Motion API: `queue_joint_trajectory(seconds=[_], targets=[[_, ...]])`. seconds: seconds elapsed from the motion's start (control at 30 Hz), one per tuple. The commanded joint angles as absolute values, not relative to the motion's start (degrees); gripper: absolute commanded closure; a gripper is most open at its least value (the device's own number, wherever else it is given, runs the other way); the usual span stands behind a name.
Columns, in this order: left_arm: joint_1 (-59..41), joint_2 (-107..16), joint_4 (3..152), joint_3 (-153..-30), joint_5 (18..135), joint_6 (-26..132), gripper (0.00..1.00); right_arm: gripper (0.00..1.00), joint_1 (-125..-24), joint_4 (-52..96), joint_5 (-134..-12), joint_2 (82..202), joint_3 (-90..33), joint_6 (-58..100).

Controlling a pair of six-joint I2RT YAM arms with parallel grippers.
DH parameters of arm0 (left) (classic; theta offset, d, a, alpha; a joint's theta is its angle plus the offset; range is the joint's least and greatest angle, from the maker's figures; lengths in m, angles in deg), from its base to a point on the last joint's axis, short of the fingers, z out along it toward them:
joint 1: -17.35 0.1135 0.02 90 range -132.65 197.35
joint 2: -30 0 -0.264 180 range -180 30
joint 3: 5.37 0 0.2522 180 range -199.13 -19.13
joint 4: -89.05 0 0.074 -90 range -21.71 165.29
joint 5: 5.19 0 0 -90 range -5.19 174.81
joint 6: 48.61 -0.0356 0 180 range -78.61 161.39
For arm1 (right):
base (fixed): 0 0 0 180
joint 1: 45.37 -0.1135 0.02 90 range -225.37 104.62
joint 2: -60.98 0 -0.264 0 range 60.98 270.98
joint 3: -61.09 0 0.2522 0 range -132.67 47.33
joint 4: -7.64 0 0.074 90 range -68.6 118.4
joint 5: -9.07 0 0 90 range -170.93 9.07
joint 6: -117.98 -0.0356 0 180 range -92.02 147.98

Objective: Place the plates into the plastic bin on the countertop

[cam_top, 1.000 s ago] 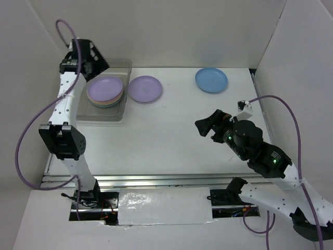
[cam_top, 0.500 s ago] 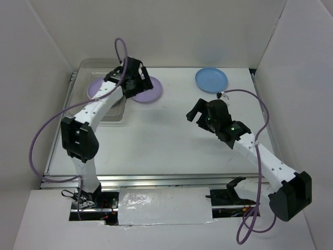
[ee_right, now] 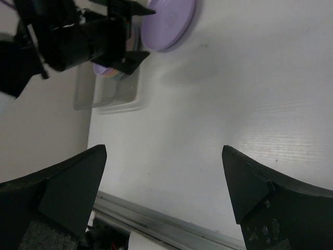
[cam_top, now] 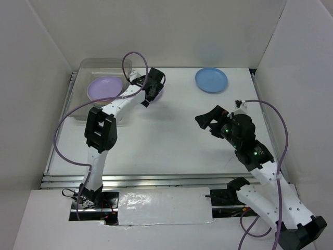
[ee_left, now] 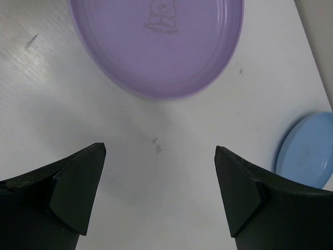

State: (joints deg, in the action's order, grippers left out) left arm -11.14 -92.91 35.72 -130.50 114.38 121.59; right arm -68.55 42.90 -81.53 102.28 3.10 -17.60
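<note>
Loose lilac plate (ee_left: 156, 41): round, shallow, bear print in the centre. It lies flat and right way up on the white countertop (ee_left: 62, 104), just ahead of the left pincer (ee_left: 159, 151), untouched. Blue plate (ee_left: 309, 151) lies flat, off to that pincer's right, well apart. Clear plastic bin (cam_top: 83, 67) stands upright near the pincer's opposite side, holding stacked plates, with the top lilac plate (cam_top: 105, 87) uppermost.

The left arm stretches forward and inward so that the left gripper (cam_top: 152, 87) points down with its jaws spread wide around nothing, while the right arm, bent at the elbow, holds the right gripper (cam_top: 207, 121) aimed leftward, equally wide and unladen.
</note>
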Motion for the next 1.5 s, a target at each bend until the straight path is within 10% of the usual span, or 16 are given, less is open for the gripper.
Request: queue_joint_trajectory(seconds=[0.0, 0.6, 0.87, 1.0, 1.3, 1.47], targets=[[-10.0, -98.0, 33.5, -135.5, 120.7, 131.0, 0.01, 0.0, -68.1, 43.6, -75.9, 99.5, 2.9, -15.4], [-6.6, -109.8, 32.8, -141.6, 120.5, 137.3, 0.01, 0.0, -68.1, 46.7, -69.6, 93.8, 3.9, -10.6], [-6.1, -109.9, 32.8, -137.3, 118.7, 137.5, 0.44, 0.0, -68.1, 47.2, -69.3, 93.8, 2.6, -10.3], [-5.4, -110.2, 33.5, -136.7, 115.5, 136.2, 0.97, 0.0, -68.1, 47.9, -70.5, 92.9, 2.2, -10.3], [-12.0, -98.8, 41.6, -138.2, 120.5, 122.0, 1.0, 0.0, -68.1, 49.7, -71.4, 92.4, -0.4, -10.6], [-6.7, -93.4, 45.4, -147.9, 101.7, 100.9, 1.0, 0.0, -68.1, 50.7, -72.0, 91.5, -1.1, -11.2]])
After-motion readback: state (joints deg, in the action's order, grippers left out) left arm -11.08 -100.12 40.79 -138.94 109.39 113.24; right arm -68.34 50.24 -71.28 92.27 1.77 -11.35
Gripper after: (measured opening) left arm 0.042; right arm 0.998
